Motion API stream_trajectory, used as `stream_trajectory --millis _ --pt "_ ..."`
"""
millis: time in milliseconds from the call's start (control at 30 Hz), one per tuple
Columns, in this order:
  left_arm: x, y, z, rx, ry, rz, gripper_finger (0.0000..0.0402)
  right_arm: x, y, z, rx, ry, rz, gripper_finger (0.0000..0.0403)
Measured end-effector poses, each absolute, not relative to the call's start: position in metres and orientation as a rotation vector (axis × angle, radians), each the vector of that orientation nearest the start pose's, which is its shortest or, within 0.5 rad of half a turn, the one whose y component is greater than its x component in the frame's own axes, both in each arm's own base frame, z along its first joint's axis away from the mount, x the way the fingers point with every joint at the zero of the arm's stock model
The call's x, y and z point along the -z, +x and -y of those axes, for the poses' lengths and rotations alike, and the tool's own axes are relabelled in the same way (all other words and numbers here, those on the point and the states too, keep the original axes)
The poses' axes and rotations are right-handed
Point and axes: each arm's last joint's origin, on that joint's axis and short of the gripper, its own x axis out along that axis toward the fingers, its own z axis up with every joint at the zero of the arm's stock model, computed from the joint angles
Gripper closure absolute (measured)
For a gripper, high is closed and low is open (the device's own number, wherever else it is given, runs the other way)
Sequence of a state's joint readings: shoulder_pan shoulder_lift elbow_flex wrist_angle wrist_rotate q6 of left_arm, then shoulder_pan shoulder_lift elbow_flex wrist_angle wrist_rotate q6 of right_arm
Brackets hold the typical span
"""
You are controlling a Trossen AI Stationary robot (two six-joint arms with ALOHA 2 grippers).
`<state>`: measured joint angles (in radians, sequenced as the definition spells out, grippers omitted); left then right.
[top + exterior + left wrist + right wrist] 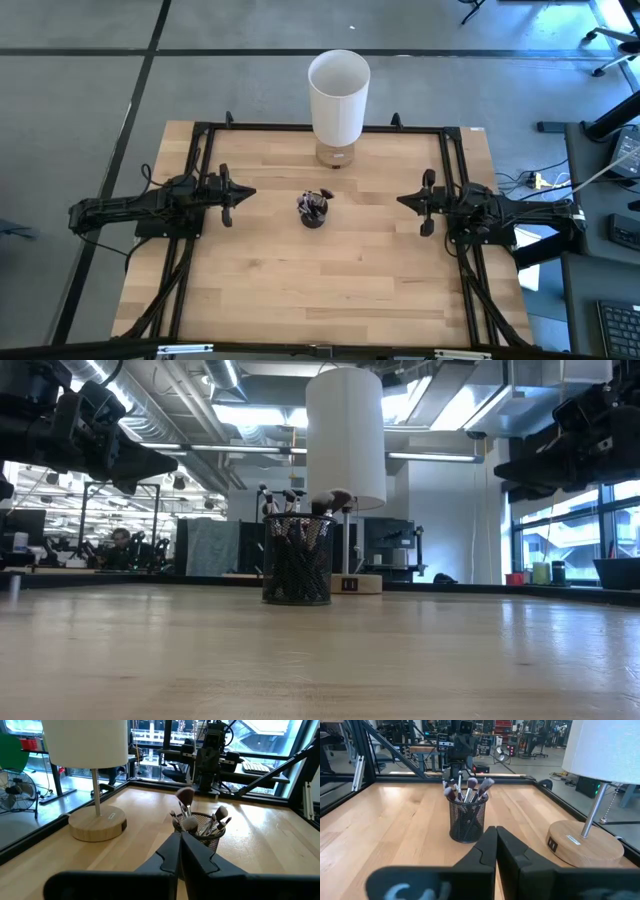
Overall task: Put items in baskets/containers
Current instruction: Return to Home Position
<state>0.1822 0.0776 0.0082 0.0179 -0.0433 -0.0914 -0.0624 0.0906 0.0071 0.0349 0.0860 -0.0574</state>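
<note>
Hovering over the left and right sides of the surface (330,290) in the high view, the left end effector (245,192) and right end effector (405,200) sit well apart from the central dark cup (314,215), likely parked because loading looks finished. In the low view, the brushes (332,501) stand bristles-up inside it. Both wrist views show clenched, empty fingers (167,860).

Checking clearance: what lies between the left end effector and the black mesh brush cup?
Nothing: the high view shows only bare light wooden tabletop between the left end effector and the black mesh cup.
</note>
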Motion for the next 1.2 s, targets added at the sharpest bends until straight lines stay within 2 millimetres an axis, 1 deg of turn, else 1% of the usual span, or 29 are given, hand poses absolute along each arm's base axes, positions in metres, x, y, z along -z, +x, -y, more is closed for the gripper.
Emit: stream_trajectory --millis 1200 --pt "-0.162 0.1 -0.0197 -0.228 -0.095 -0.041 0.0393 -0.162 0.1024 0.0089 0.147 -0.057 -0.053 0.0395"
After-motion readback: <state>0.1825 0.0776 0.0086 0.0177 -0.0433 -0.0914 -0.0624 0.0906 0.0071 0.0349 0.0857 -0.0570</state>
